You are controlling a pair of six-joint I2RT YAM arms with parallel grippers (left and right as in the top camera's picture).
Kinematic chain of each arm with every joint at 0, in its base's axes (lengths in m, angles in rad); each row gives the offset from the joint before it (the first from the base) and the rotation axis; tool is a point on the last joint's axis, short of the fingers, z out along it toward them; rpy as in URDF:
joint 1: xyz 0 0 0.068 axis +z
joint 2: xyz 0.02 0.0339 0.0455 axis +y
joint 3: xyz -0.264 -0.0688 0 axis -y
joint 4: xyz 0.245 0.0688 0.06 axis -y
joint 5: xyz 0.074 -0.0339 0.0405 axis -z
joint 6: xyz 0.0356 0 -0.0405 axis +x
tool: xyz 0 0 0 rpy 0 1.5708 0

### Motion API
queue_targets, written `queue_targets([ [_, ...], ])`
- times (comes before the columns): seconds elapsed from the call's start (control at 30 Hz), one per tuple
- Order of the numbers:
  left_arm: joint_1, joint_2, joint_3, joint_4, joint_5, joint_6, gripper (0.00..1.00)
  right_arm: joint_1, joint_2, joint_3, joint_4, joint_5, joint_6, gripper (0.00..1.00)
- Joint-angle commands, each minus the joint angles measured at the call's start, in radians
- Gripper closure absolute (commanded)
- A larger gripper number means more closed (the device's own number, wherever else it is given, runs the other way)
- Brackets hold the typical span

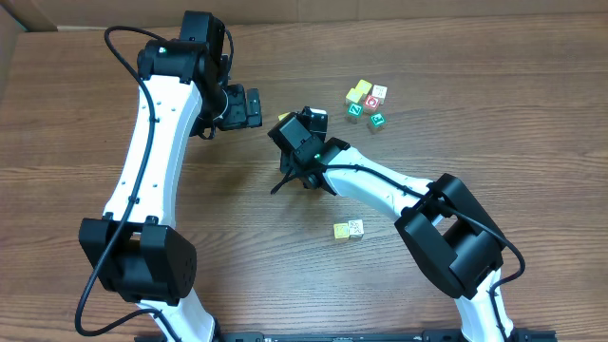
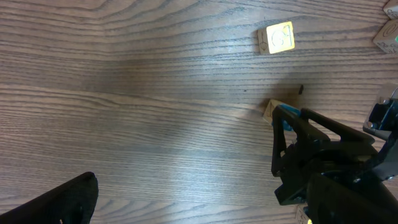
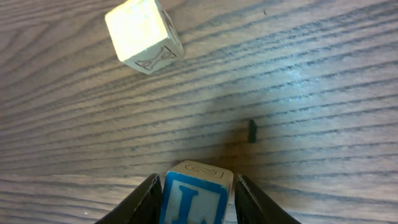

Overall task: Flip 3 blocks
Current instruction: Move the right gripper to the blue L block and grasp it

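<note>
**Item 1. Left claw**: one. Spread wide, holding nothing, hanging over the table on the left of the work.

**Item 2. Yellow block**: one. Alone on the wood just beyond my right fingers and apart from them. I judge it is not mine to turn.

**Item 3. Right claw**: one. Part open around the blue block, with a finger on each side.

**Item 4. Blue block:** one. Near mid-table, between those fingers, its printed letter face toward my wrist camera. I cannot tell whether it rests on the wood or hangs just off it.

**Item 5. Speck**: one. Dark, on the wood to the right of the blue block.

**Item 6. Pair:** pale block and cream block, one each. They touch, on the near side, well apart from everything else.

**Item 7. Cluster**: six blocks at far right. Two are green-marked, one red, one white with red, two yellow.

**Tally:** ten blocks.

**Step in hand:** about to grip the blue block for its flip. Since the pair sits apart, I judge those two may be done and this is the last, though their faces do not prove it.

**Next move calls for:**
- a firm hold and a lift clear of the wood
- a wrist roll to bring another face up
- a gentle set-down, then fingers spread
- steering clear of the yellow block throughout
</note>
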State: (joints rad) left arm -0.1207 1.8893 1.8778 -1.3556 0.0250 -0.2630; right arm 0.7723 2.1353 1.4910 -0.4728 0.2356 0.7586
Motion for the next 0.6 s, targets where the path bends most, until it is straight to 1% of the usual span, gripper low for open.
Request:
queue_targets([
  [0.0,-0.004,0.008,0.002,0.003,-0.007,-0.014,0.00,0.001,0.009,0.014,-0.015,0.018,0.001,0.60],
  [0.07,-0.004,0.008,0.002,0.003,-0.007,-0.014,0.00,-0.002,0.009,0.014,-0.027,0.018,0.000,0.58],
  [0.1,-0.004,0.008,0.002,0.003,-0.007,-0.014,0.00,-0.005,0.009,0.014,-0.029,0.014,0.001,0.55],
  [0.2,-0.004,0.008,0.002,0.003,-0.007,-0.014,0.00,-0.005,0.009,0.014,-0.032,0.008,0.000,0.55],
  [0.23,-0.004,0.008,0.002,0.003,-0.007,-0.014,0.00,-0.005,0.009,0.014,-0.032,0.008,-0.003,0.56],
  [0.37,-0.004,0.008,0.002,0.003,-0.007,-0.014,0.00,-0.005,0.008,0.014,-0.033,0.008,-0.003,0.66],
  [0.57,-0.004,0.008,0.002,0.003,-0.007,-0.014,0.00,-0.005,-0.015,0.016,-0.074,-0.023,-0.007,0.66],
])
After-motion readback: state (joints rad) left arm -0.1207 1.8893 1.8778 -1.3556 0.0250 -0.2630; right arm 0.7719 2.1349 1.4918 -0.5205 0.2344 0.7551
